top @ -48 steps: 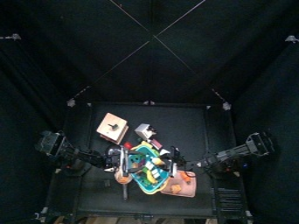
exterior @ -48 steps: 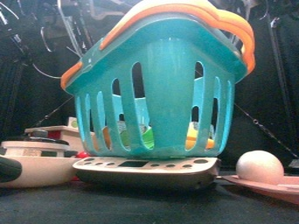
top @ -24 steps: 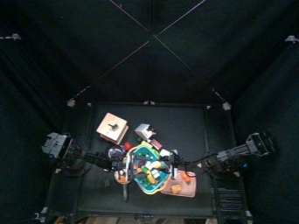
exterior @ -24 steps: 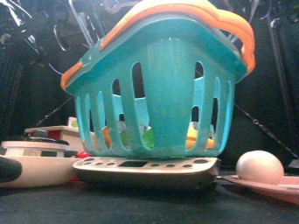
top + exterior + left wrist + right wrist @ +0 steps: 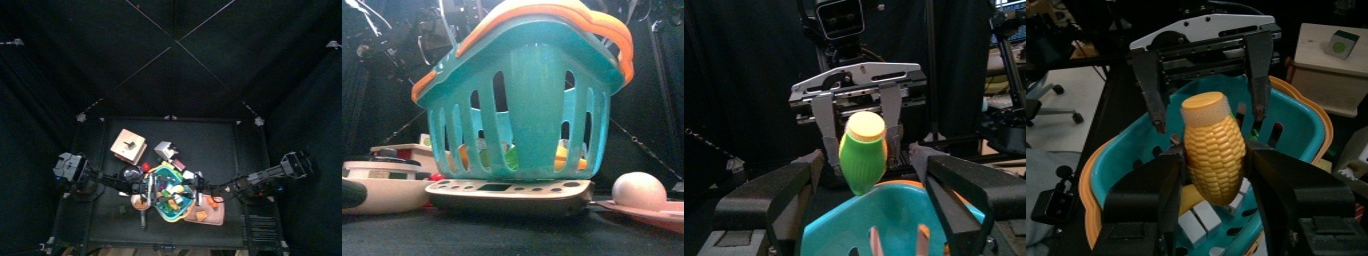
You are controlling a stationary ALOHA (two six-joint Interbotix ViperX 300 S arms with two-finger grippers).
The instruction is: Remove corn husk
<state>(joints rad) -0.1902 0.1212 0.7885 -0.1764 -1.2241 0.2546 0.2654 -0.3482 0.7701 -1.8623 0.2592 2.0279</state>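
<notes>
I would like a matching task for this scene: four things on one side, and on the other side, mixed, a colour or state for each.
Things:
1. corn husk
2. basket
3. egg
4. left gripper

Colour or state:
A. white, low at the front right
B. jaws wide open
C. green, up above the basket
D. teal with an orange handle

Pairs: 1-C, 2-D, 3-A, 4-B

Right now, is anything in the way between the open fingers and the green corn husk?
Nothing visible is in the way. The left gripper is open and faces the corn husk through open air above the teal basket. The right gripper holds the corn husk from the other side.
</notes>
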